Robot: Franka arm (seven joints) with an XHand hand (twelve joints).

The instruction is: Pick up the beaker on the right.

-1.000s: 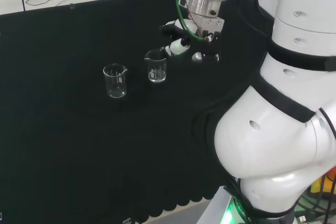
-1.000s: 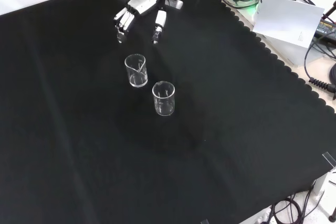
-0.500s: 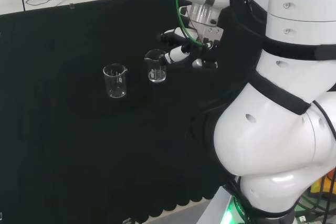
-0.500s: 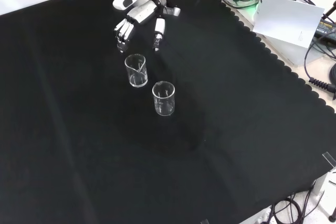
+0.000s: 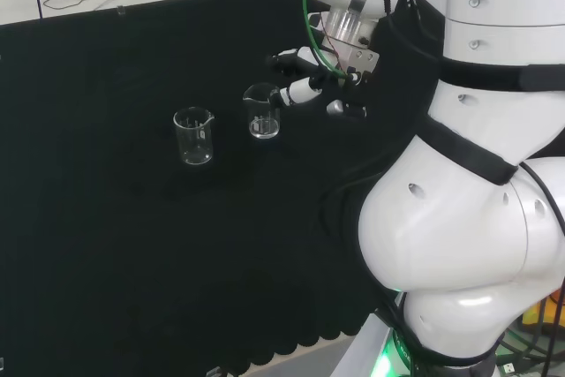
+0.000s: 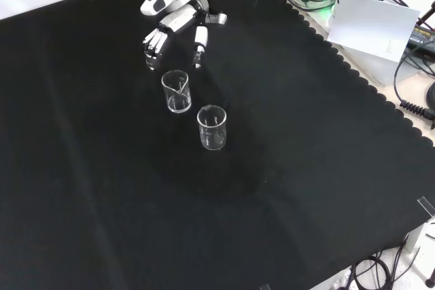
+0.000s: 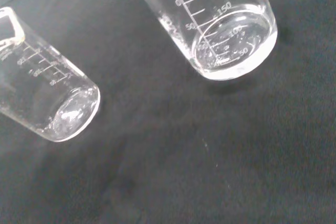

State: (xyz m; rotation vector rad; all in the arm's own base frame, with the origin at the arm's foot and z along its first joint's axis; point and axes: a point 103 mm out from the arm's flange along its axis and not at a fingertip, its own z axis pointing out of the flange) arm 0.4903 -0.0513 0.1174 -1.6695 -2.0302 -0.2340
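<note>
Two clear glass beakers stand on the black cloth. In the head view one beaker (image 5: 194,136) is to the left and the other beaker (image 5: 262,112) to the right. My hand (image 5: 300,89) hovers just right of the right-hand one, fingers straight and spread, holding nothing. In the front view the hand (image 6: 175,22) comes in from the top, its fingers (image 6: 151,44) and thumb (image 6: 200,37) pointing down just beyond the farther beaker (image 6: 177,91); the nearer beaker (image 6: 212,128) stands lower right of it. The wrist view has the close beaker (image 7: 226,30) large and the other beaker (image 7: 50,100) beside it.
The black cloth (image 6: 102,188) spreads wide around the two beakers. Its scalloped edge (image 6: 353,76) runs along the front view's right, with cables and a white box (image 6: 377,25) beyond it. The arm's white links (image 5: 468,200) stand at the head view's right.
The hand has come lower and closer to the head view's right beaker, its fingers still spread. Neither beaker has moved.
</note>
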